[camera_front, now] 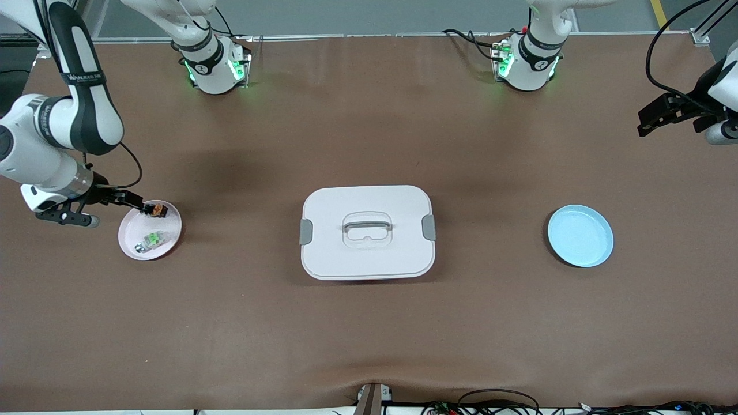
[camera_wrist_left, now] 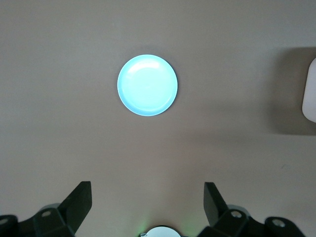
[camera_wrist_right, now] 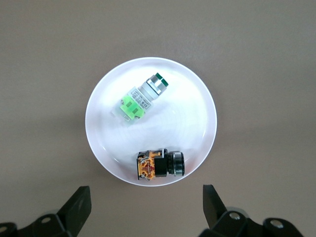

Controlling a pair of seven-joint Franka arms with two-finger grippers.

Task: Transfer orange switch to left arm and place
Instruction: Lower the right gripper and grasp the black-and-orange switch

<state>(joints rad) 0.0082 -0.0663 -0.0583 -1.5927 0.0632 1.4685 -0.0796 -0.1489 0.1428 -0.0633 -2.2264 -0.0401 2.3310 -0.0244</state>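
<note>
The orange switch (camera_front: pixel 154 210) (camera_wrist_right: pixel 160 165) lies on its side in a pale pink plate (camera_front: pixel 134 228) (camera_wrist_right: pixel 190 123) at the right arm's end of the table. My right gripper (camera_front: pixel 131 201) (camera_wrist_right: pixel 145 203) hangs open over the plate's rim, close to the switch, with nothing between its fingers. The white box (camera_front: pixel 368 231) with grey clips sits mid-table; its corner (camera_wrist_left: pixel 311 96) shows in the left wrist view. My left gripper (camera_front: pixel 648 121) (camera_wrist_left: pixel 147 202) waits open and empty, high over the left arm's end of the table.
A green-and-clear switch (camera_front: pixel 151 240) (camera_wrist_right: pixel 143 98) shares the pink plate, nearer the front camera than the orange one. A light blue plate (camera_front: pixel 580 235) (camera_wrist_left: pixel 148 85) lies bare toward the left arm's end. Cables run along the table's edges.
</note>
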